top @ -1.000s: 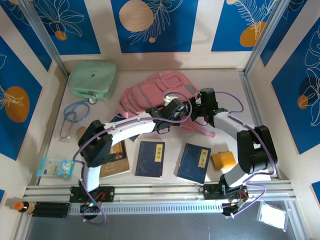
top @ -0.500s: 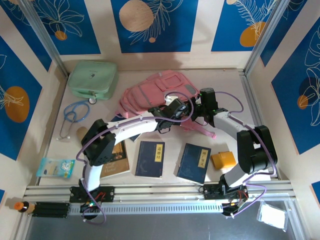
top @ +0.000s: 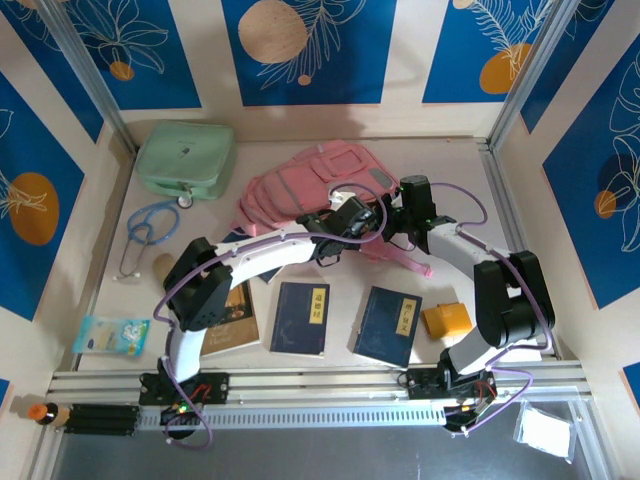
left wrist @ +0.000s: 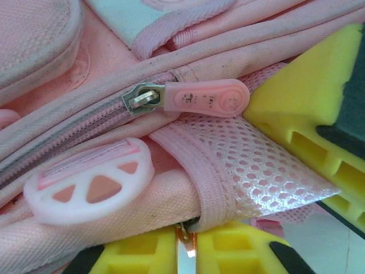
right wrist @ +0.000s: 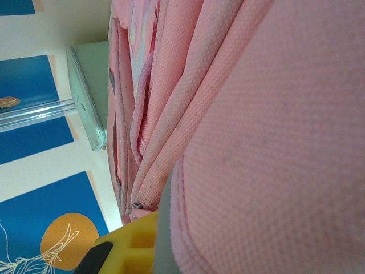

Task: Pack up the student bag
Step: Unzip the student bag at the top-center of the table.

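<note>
Left wrist reveals a zipper pull on the student bag.

Counted from the left gripper and right gripper: one student bag at their tips, three navy books and one tan book on the near side — one mint-green case, one stethoscope, one tissue pack leftward, one yellow block on the near side of the right.

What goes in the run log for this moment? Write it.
left gripper: shut on pink backpack | right gripper: shut, at pink backpack
</note>
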`<state>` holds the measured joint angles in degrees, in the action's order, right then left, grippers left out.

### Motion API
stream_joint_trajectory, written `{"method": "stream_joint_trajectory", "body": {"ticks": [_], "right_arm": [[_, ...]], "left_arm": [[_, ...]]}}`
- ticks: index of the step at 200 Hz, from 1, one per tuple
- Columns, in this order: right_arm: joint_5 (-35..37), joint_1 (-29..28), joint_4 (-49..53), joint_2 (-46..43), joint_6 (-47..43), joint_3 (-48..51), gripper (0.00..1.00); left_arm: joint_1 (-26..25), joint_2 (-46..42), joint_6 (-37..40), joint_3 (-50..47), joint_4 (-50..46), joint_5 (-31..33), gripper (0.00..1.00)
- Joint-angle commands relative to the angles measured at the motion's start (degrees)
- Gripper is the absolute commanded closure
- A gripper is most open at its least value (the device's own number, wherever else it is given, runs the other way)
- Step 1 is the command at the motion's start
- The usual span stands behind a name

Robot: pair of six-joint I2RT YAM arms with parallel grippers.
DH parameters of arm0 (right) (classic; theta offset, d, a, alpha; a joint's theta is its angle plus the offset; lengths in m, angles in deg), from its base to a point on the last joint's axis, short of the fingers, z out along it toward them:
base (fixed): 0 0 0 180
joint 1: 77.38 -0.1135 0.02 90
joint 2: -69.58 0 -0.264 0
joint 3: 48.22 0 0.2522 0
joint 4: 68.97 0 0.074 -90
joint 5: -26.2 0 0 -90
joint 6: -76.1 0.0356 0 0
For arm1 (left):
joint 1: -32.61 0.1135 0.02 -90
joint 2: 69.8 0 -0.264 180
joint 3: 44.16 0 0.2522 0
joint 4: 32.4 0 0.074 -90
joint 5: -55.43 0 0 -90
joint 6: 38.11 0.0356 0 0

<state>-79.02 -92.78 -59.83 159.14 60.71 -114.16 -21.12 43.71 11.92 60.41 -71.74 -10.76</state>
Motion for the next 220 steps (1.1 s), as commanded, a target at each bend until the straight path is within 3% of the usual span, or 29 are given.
{"method": "stream_joint_trajectory", "body": {"ticks": [1, 54, 97, 165, 188, 220], "right_arm": [[-5.46, 0.22, -0.78, -2.81, -0.51, -2.42, 1.0], [-4.16, 1.17, 0.31, -2.9, -3.12, -2.17, 1.0], [-3.2, 1.18, 1.31, -2.94, -5.41, -2.98, 1.0], [-2.62, 1.5, 2.48, -2.45, -6.05, -3.26, 1.0], [-2.62, 1.45, 2.6, -2.37, -6.14, -3.41, 1.0], [-2.44, 1.48, 2.69, -2.28, -5.8, -3.32, 1.0]], "left_arm": [[2.53, -2.18, 0.65, -0.81, -2.0, 1.21, 0.91], [5.75, -8.08, 8.48, -4.64, -7.0, -7.56, 0.95], [8.74, -12.35, 12.33, -7.6, -12.47, -10.88, 0.98], [14.07, -16.48, 14.47, -13.18, -13.04, -11.13, 1.0], [14.01, -15.98, 15.16, -13.76, -10.37, -13.85, 0.9], [14.09, -14.74, 14.94, -14.34, -7.97, -12.85, 0.76]]}}
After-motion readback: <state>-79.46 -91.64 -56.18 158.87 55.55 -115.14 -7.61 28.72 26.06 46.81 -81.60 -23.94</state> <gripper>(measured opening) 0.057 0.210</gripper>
